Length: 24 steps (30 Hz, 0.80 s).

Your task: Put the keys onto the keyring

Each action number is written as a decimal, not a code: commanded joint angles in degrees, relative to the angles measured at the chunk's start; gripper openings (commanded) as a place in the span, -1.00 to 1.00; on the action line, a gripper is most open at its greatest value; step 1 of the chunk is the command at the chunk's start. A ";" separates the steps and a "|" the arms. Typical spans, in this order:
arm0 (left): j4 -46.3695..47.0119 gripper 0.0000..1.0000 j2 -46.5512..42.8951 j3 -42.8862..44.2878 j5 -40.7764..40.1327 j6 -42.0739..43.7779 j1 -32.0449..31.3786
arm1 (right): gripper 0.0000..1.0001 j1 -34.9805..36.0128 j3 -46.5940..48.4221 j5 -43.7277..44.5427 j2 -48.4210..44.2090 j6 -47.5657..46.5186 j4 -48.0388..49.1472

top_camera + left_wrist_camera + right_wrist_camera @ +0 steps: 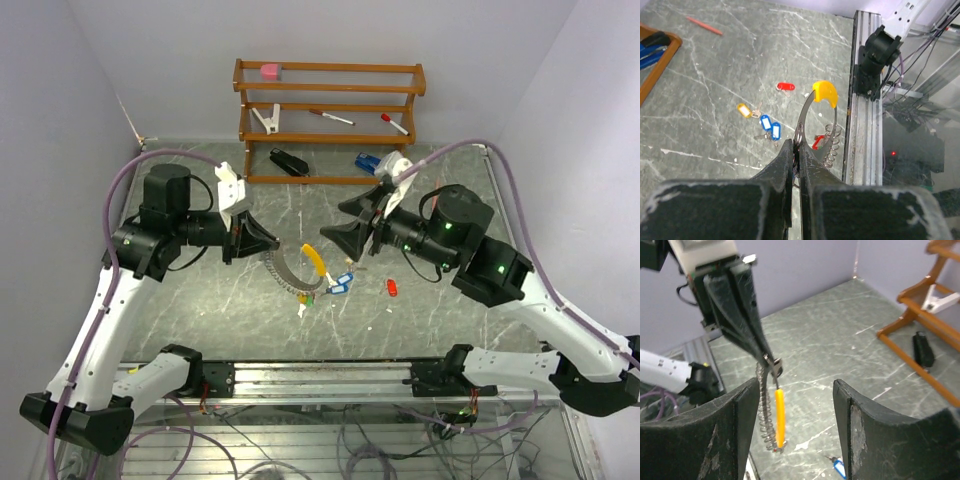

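Left gripper is clamped shut on the keyring, pinching the thin metal loop between its closed fingertips and holding it above the table near the middle of the workspace. From that grip the loop arcs away and down, carrying a yellow tag and a stretch of wire coil that hangs beside it. The right gripper faces it from the other side with its jaws spread wide and nothing between them; in its own wrist view the ring and yellow tag hang just ahead of the gap and a little to the left finger's side, near but not touching. The loose keys lie on the table below and between the two arms: a pair of blue-tagged keys just under the ring's lower end, a yellow-tagged key beside them, and a red-tagged key set further apart, towards the right arm. Since the left arm is occupied with the ring, the free right arm is the nearer and the obvious one to fetch a key. I judge the blue pair the closest pick: it sits below and on the near side of the open jaws, its tags lying flat with their long axes slanting across the table, so the jaws would need to come down across the narrow width of a tag.
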 commanded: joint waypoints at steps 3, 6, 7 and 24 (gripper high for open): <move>-6.25 -0.86 0.65 1.88 1.76 6.55 0.38 | 0.14 -1.03 6.15 2.49 2.19 -3.22 -7.23; -11.17 -0.86 2.63 4.76 4.99 9.21 0.32 | 0.00 -1.05 4.46 -3.96 2.82 -6.24 -4.13; -13.00 -0.86 3.51 5.80 6.05 10.26 0.22 | -0.05 -1.07 4.34 -5.89 3.37 -7.50 -3.53; -21.83 -0.86 8.52 11.06 6.13 12.76 -1.60 | -0.35 -0.97 7.79 -21.28 13.55 -6.72 -2.07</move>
